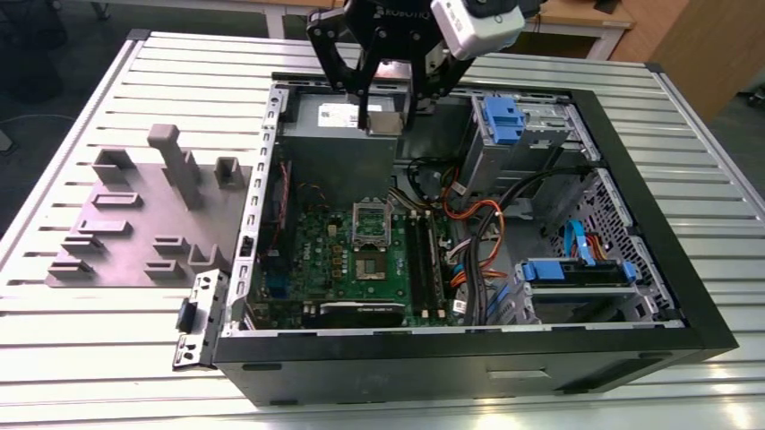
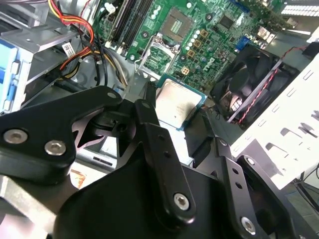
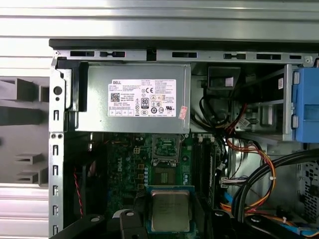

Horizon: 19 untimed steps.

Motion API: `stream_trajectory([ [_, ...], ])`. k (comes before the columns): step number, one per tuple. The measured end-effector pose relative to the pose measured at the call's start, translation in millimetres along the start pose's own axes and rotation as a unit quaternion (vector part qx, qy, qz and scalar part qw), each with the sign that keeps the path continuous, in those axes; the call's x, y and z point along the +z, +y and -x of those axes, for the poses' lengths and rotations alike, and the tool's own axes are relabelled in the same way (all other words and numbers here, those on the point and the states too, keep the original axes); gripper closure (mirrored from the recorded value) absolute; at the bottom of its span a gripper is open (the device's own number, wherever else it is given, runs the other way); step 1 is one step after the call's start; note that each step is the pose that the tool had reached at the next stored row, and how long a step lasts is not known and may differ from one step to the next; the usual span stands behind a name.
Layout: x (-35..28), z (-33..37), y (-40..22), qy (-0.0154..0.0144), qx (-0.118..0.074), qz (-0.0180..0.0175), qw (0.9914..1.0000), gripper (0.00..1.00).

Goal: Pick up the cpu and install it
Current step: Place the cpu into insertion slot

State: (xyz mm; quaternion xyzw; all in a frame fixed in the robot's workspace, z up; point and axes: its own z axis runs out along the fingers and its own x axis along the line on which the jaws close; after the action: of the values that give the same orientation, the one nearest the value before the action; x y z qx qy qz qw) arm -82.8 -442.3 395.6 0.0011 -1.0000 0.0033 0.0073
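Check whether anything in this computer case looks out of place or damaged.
Nothing looks damaged. One thing stands out: the cpu is clamped in the gripper above the case, while the socket on the motherboard lies open and empty.

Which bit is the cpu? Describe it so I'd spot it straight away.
Find the open black computer case on the slatted table. Over it, the black gripper pinches the cpu: a small flat square with a dull silver top, unlike the shiny rectangular socket frame on the green motherboard.
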Motion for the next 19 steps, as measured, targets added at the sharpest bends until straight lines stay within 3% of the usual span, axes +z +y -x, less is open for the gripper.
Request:
stream_trajectory([
  [6,6.3,0.0,-0.8,0.0000,0.002,0.0000,1.00000,0.53],
  [19,11.8,-2.0,-0.9,0.0001,0.004,0.0001,0.99999,0.53],
])
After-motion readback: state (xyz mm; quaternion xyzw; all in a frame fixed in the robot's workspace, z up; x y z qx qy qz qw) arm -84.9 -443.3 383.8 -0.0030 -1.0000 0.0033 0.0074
